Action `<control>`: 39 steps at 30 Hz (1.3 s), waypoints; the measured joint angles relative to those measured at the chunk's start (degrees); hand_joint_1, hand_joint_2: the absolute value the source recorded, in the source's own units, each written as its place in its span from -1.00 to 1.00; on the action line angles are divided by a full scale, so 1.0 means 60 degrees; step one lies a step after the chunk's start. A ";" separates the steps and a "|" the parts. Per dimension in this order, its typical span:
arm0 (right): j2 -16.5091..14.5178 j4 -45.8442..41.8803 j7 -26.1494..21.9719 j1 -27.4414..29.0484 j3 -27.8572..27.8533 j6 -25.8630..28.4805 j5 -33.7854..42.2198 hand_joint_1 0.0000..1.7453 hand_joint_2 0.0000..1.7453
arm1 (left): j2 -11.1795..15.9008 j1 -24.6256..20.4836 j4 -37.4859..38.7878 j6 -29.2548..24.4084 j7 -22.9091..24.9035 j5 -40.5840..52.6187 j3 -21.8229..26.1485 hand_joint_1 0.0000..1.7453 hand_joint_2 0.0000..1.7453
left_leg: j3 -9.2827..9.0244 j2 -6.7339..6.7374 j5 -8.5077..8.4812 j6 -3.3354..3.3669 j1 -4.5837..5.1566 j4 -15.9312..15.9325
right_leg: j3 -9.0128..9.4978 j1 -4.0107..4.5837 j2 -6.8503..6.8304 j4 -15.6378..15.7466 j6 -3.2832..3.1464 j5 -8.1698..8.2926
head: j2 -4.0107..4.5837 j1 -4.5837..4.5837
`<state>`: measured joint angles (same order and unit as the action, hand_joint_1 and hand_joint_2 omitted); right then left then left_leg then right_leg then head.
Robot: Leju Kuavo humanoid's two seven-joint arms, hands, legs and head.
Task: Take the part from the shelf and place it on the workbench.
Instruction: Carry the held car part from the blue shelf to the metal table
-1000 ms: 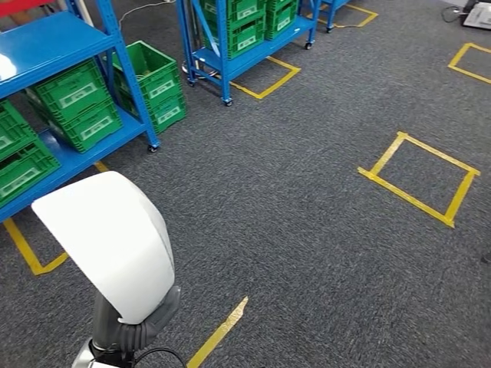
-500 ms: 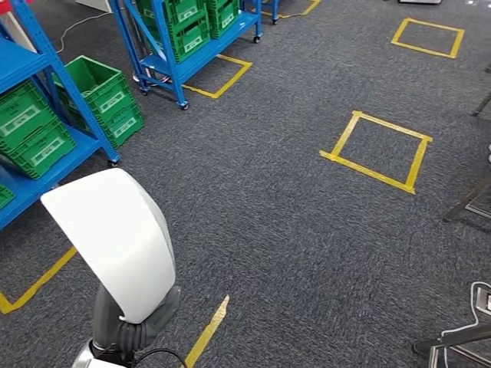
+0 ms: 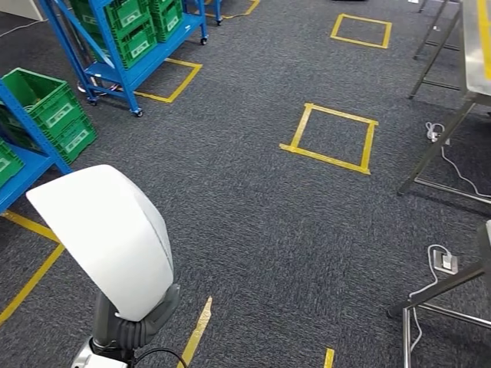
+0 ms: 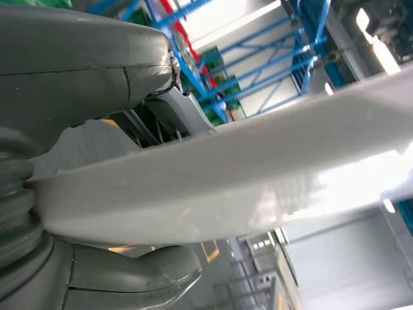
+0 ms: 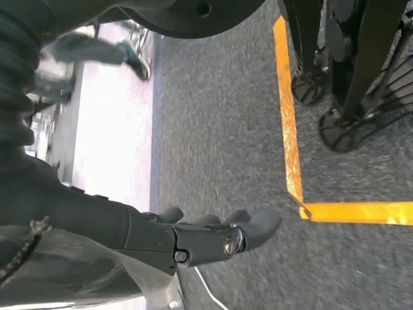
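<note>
I have the white curved part (image 3: 110,238) gripped in my left hand (image 3: 130,326), raised over the grey carpet. My right hand (image 5: 204,236) hangs empty, fingers extended and loose. The steel bench (image 3: 478,46) stands far right, the blue shelf (image 3: 34,165) at left.

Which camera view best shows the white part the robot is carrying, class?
The head view: the white part shows whole, a curved shell above the carpet, held from below by the left hand. The left wrist view shows it edge-on, as a long pale band. I cannot make it out in the right wrist view.
</note>
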<state>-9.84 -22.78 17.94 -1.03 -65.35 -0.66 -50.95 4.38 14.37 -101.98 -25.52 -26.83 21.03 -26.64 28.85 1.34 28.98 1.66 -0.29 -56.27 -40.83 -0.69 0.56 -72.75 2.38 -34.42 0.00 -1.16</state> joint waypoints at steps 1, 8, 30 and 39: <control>-0.0004 0.0000 0.0000 0.0009 -0.0006 -0.0001 -0.0005 -1.00 1.00 | -0.0002 0.0000 0.0000 0.0001 0.0001 -0.0005 0.0006 1.00 1.00 | 0.0008 0.0134 0.0004 -0.0001 0.0006 -0.0003 | 0.0013 -0.0006 -0.0041 -0.0069 0.0015 0.0041 | 0.0000 -0.0003; -0.0006 -0.0003 -0.0002 -0.0039 -0.0086 0.0004 -0.0153 -1.00 1.00 | -0.0026 -0.0003 0.0000 0.0021 -0.0007 -0.0078 0.0085 1.00 1.00 | -0.0064 0.0788 0.0088 -0.0231 0.0101 -0.0055 | 0.1574 0.0094 -0.0572 0.2566 -0.0239 0.0952 | 0.0000 0.0026; -0.0015 0.0000 0.0002 -0.0044 -0.0270 -0.0007 -0.0423 -1.00 1.00 | -0.0068 0.0091 0.0000 0.0096 -0.0102 -0.0126 0.0302 1.00 1.00 | 0.0051 -0.0064 -0.0041 0.0040 0.0008 0.0058 | 0.0125 0.0040 0.0043 0.0238 -0.0080 0.0017 | 0.0000 0.0070; -0.0017 0.0001 0.0000 -0.0095 -0.0413 -0.0023 -0.0625 -1.00 1.00 | -0.0080 0.0088 -0.0001 0.0121 -0.0138 -0.0125 0.0332 1.00 1.00 | -0.0331 0.0845 0.0348 -0.0319 0.0074 0.0028 | 0.1407 0.0074 -0.0621 0.2487 -0.0263 0.0993 | 0.0000 0.0074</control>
<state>-9.94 -22.77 17.94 -1.61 -67.83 -0.79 -54.70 3.90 14.90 -101.99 -24.80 -27.65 20.28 -24.65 26.86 6.41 31.07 -0.25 0.16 -56.10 -32.38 -0.24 -3.17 -57.83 0.80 -28.47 0.00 -0.72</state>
